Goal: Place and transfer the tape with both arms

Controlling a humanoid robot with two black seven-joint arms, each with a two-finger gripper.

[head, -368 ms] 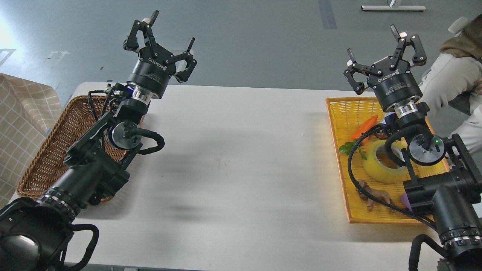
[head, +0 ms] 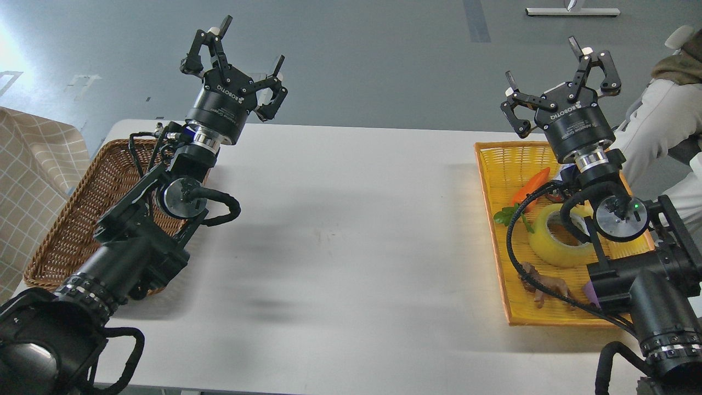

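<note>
The left gripper is raised above the far edge of the white table, at about 11 o'clock in the view, and its two fingers are spread wide apart with nothing between them. The left arm runs down from it toward 7 o'clock, passing over the brown wicker basket that lies on the left side of the table.

The right gripper is raised at about 1 o'clock, and its fingers are also wide apart and hold nothing. The right arm comes in from 5 o'clock and crosses above the yellow tray on the right side of the table.

The tape lies flat inside this tray, near its middle, at about 3 o'clock in the view, with the hole of the roll facing up. A joint of the right arm and a black cable cover part of it. Neither gripper touches the tape; both are well above it.

In the same tray, a carrot toy with green leaves lies at the 11 o'clock side of the tape, and a small brown toy lies at its 6 o'clock side. A small purple thing shows beside the arm, but it is too hidden to name.

At 2 o'clock, beyond the table, a person in light clothes is partly in view. A checked cloth is at 9 o'clock.
</note>
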